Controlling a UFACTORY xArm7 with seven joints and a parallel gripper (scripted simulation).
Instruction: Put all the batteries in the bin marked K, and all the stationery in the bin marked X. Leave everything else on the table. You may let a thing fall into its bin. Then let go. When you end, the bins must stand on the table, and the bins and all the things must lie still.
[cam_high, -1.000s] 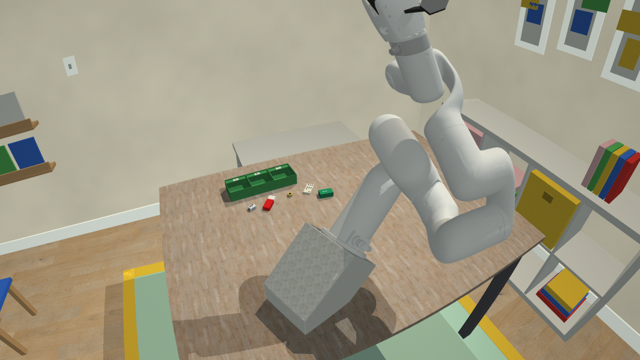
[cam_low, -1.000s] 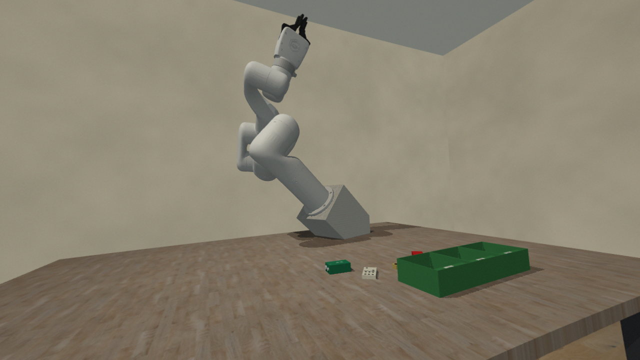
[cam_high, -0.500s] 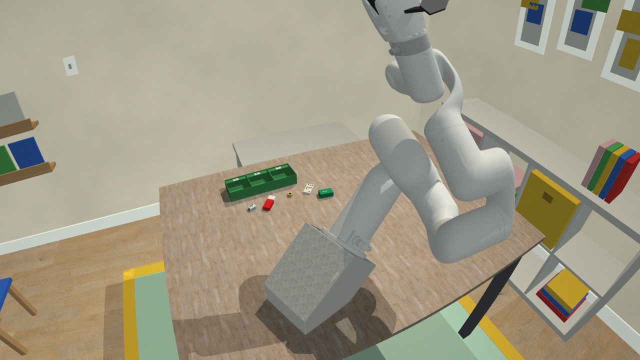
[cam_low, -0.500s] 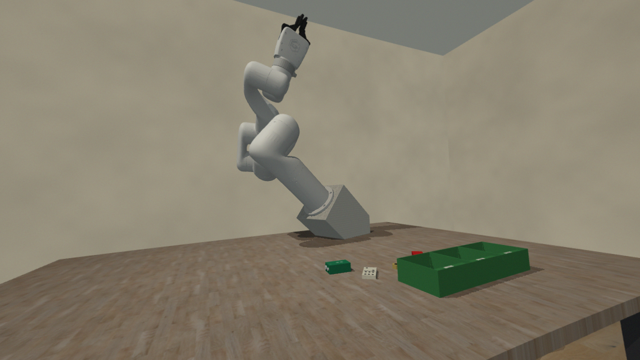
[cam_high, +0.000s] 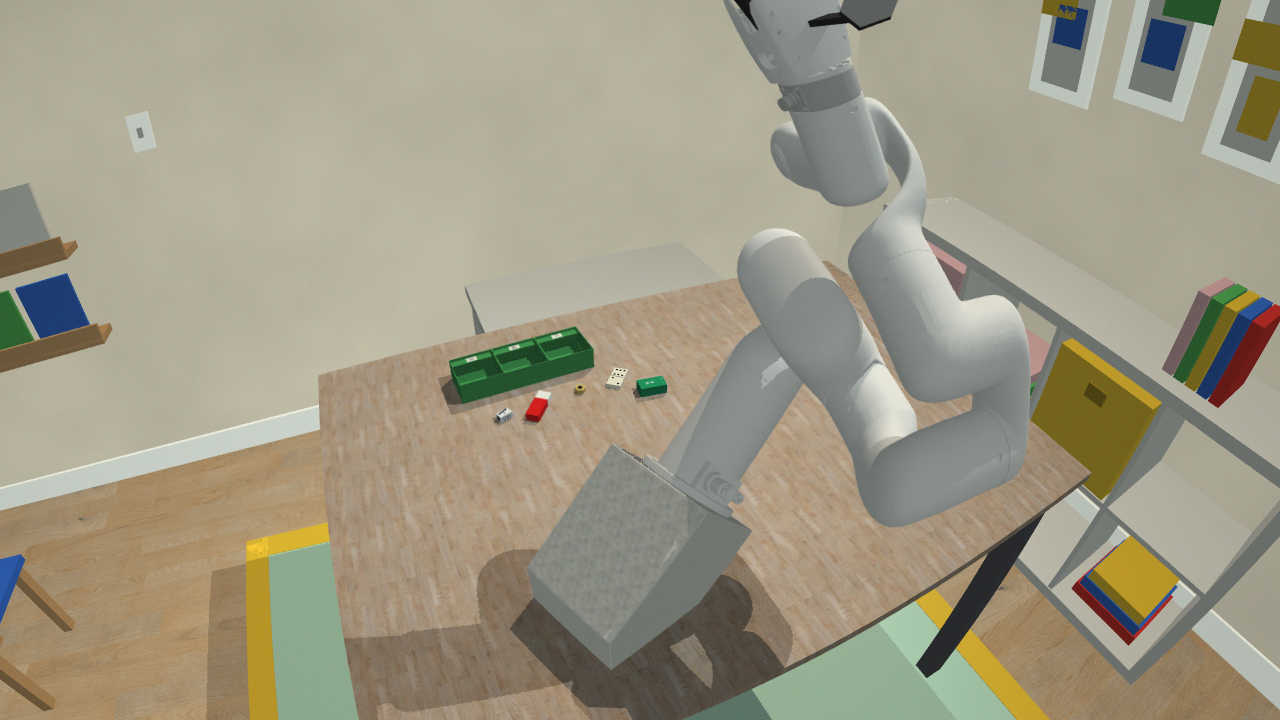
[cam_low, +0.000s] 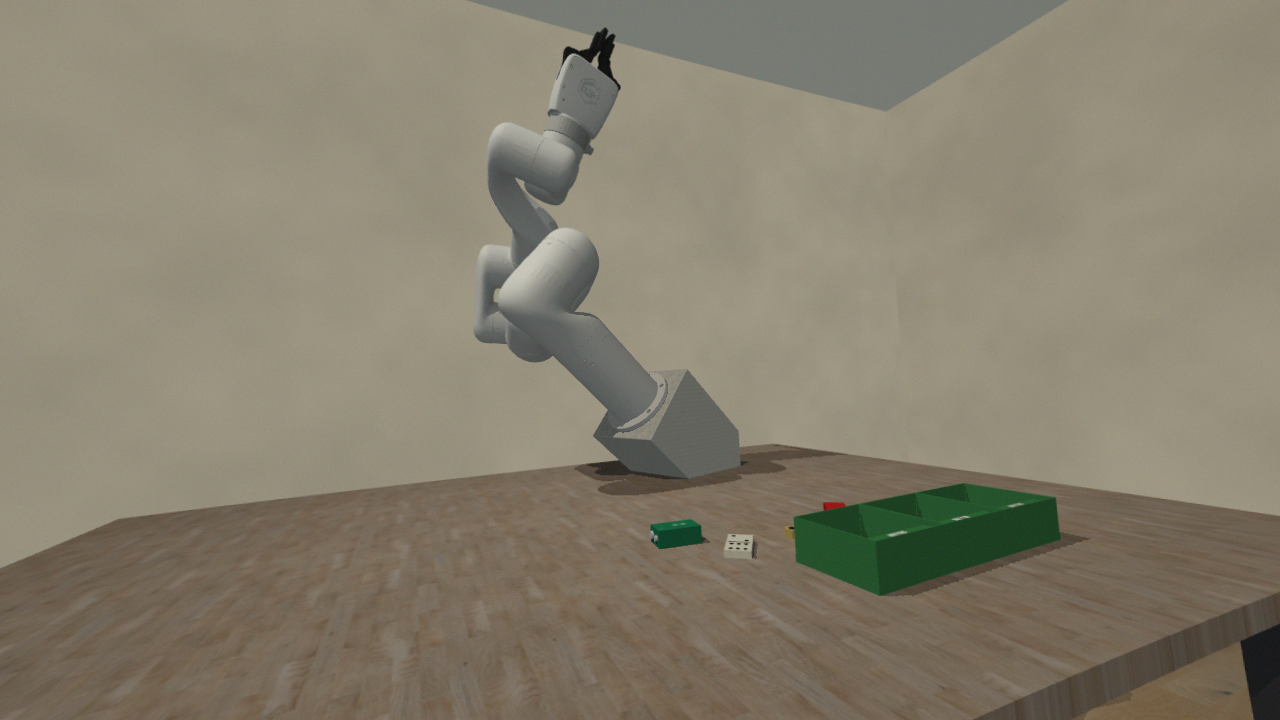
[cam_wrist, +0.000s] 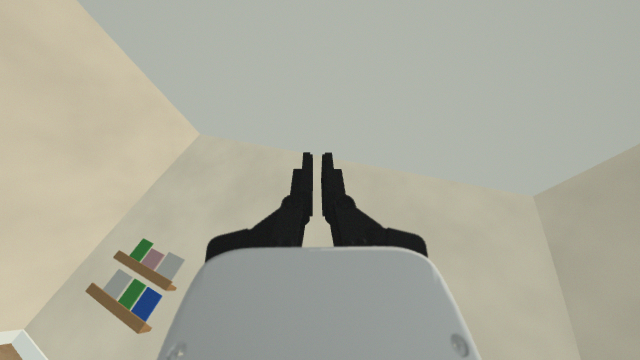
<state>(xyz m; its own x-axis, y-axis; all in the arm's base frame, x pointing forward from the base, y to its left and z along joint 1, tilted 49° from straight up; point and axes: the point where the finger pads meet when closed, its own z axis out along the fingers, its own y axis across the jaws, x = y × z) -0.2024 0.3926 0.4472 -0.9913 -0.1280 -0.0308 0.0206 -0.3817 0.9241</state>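
Green bins (cam_high: 522, 379) (cam_low: 971, 548) stand joined on the wooden table (cam_high: 429, 501) (cam_low: 358, 608), near a green battery (cam_high: 651, 385) (cam_low: 676, 534) and a red-and-white eraser (cam_high: 537, 407) (cam_low: 834, 506), both outside them. High above, the gripper (cam_low: 604, 37) (cam_wrist: 317, 166) is nearly closed, holding nothing.

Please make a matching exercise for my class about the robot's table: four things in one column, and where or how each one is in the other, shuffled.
Things
1. Domino
2. Green divided tray
3. Claw
4. Red and white block

Places and states
A. Raised high above the table, its fingers nearly together with nothing between them
B. Pale, with dark dots on its face
C. Has three compartments, each with a small white label
D. In the top view, between the small silvery thing and the small brass-coloured ring

Right pairs: 1-B, 2-C, 3-A, 4-D
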